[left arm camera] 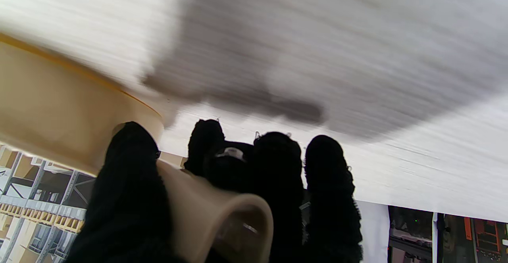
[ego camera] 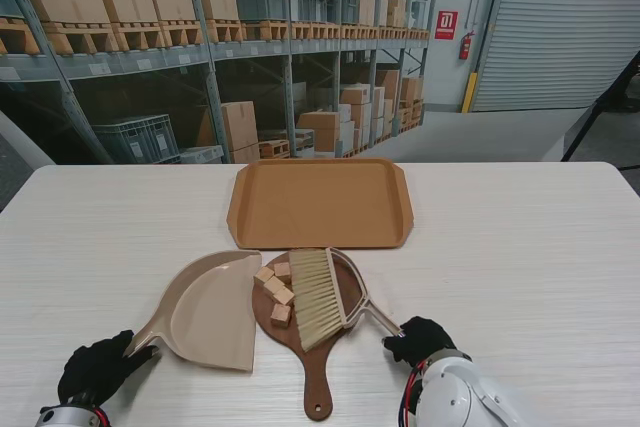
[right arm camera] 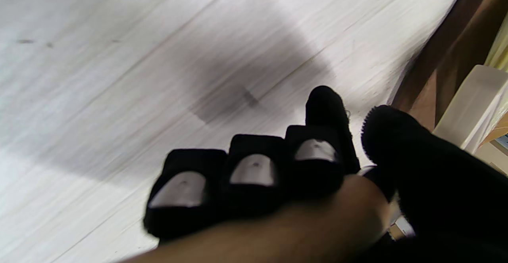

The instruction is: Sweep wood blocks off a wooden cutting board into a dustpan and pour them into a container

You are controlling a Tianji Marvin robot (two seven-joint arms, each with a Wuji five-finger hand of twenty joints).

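Note:
A brown round cutting board [ego camera: 318, 357] with a handle toward me lies at the table's middle front. Several small wood blocks [ego camera: 276, 292] sit on its left part. A beige hand brush [ego camera: 316, 297] rests bristles-down on the board just right of the blocks; my right hand [ego camera: 420, 339] is shut on its handle [right arm camera: 285, 231]. A beige dustpan [ego camera: 212, 312] lies left of the board with its lip against it. My left hand [ego camera: 96, 369] is shut on the dustpan handle [left arm camera: 214, 215]. A brown tray [ego camera: 320, 202] lies beyond the board.
Bare white table stretches to both sides and between the board and the tray. Warehouse shelving with boxes stands beyond the table's far edge.

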